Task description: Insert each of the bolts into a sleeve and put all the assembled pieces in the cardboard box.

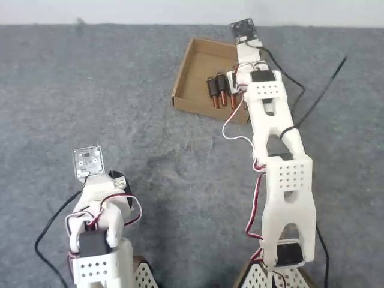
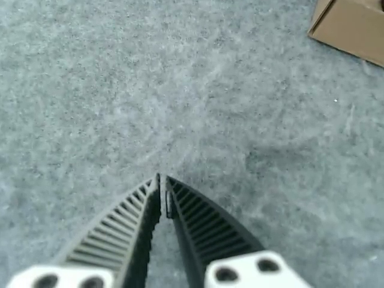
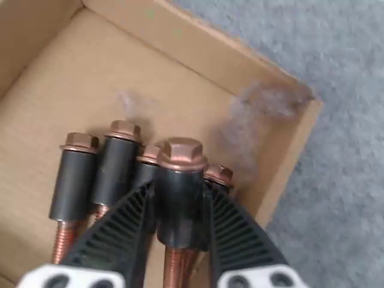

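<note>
Showing its copper hex head, a sleeved bolt (image 3: 182,157) is pinched by the right gripper (image 3: 179,192) inside the cardboard box (image 3: 198,42). Other assembled pieces (image 3: 75,180) lie side by side on the box floor. The left gripper (image 2: 162,183), pressed together and empty, hangs over the grey table (image 2: 120,90), well apart.

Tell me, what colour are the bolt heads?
The bolt heads are copper-coloured; right wrist view shows it best.
</note>
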`<action>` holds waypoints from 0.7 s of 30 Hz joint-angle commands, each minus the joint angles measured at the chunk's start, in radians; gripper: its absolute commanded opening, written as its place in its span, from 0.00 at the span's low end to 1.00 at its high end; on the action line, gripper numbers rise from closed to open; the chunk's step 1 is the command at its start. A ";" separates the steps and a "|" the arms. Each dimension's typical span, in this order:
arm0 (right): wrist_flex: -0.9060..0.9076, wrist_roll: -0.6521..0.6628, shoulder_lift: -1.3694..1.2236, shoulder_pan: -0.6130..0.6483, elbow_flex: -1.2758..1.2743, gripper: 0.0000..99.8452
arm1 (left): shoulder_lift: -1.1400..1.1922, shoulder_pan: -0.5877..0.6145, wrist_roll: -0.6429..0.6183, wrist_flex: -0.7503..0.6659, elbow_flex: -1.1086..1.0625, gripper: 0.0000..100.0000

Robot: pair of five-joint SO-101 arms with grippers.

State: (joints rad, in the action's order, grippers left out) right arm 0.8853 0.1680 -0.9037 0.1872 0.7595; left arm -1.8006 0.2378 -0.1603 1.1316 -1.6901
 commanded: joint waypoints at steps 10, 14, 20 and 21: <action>0.410 -0.020 -0.240 0.012 0.646 0.15 | -0.020 -0.003 0.008 0.005 0.005 0.01; 0.470 -0.020 -0.275 0.012 0.746 0.17 | -0.020 -0.003 0.008 0.005 0.005 0.01; 0.575 -0.020 -0.285 0.013 0.919 0.17 | -0.020 -0.003 0.008 0.005 0.005 0.01; 0.599 -0.020 -0.277 0.013 0.927 0.17 | -0.020 -0.003 0.008 0.005 0.005 0.01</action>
State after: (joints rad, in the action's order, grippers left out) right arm 1.4147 0.1588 -1.2213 0.1949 1.5620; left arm -1.8006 0.2378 -0.1603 1.1316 -1.6901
